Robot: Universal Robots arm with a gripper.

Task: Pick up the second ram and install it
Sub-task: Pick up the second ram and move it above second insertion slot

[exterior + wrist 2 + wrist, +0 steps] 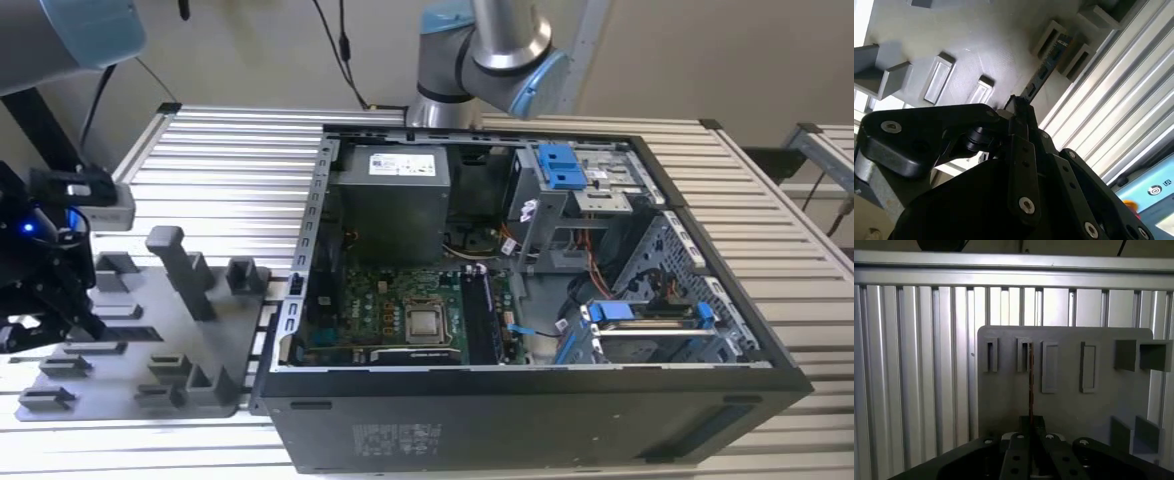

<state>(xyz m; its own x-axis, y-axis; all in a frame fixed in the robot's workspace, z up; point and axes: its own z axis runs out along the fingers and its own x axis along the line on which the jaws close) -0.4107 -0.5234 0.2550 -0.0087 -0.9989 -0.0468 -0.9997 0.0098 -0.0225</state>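
**Gripper at the tray, with failure modes.** The gripper stands over the gray tray at the exterior view's left, well apart from the open case at centre. Both rest on the ribbed counter. In both wrist views the ram appears as a thin dark strip standing on edge. One end hangs free above the tray, and the other end runs in between the fingers. The fingers appear clenched on that near end, with no gap visible on either side of the strip. The ram has left the tray.

*Risks, as judged from this pose.*
- **Off-centre hold.** The hold falls at one end of the strip, not at its middle. The free end may therefore droop or swing, so that the ram pivots between the fingers.
- **Catching on a slot.** The far end hangs clear of the slot walls. A move that is too low may catch it there, and the ram would then slip in the grasp or drag the light tray across the counter.
- **Twisting.** The contact is narrow and made on a thin edge, so a small side load may twist the strip out of line.
- **Tilt carried to the case.** A ram held askew would meet the board in the case at an angle. It could then jam or seat at one end only, loading the contacts unevenly.
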